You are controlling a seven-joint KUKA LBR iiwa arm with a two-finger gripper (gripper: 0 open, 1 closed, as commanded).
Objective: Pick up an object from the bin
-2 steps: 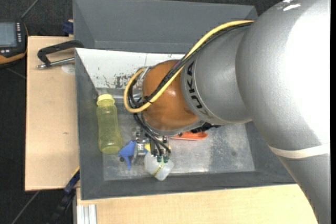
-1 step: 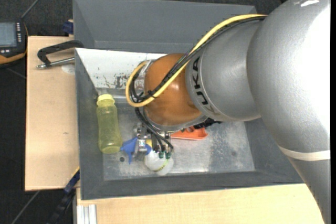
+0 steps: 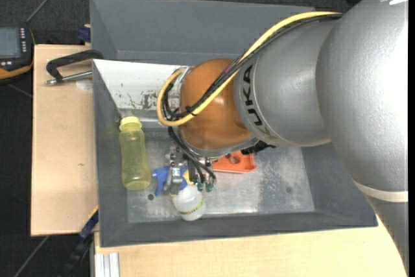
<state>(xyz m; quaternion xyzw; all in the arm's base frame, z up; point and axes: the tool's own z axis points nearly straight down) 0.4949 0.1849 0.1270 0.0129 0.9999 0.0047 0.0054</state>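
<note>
A yellow plastic bottle [image 3: 134,156] lies by the bin's [image 3: 285,194] left wall. Beside it, the gripper [image 3: 183,180] hangs over a small blue piece [image 3: 159,176] and a white rounded thing [image 3: 189,203] near the front wall. I cannot tell how wide it is open. An orange flat piece [image 3: 235,163] lies to the right.

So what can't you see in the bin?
Camera view:
- Orange thing: mostly hidden under the arm.
- Blue thing: half behind the gripper, kind unclear.
- White rounded thing: top covered by the gripper, so unnameable.
- Bin floor behind: blocked by the arm.
</note>
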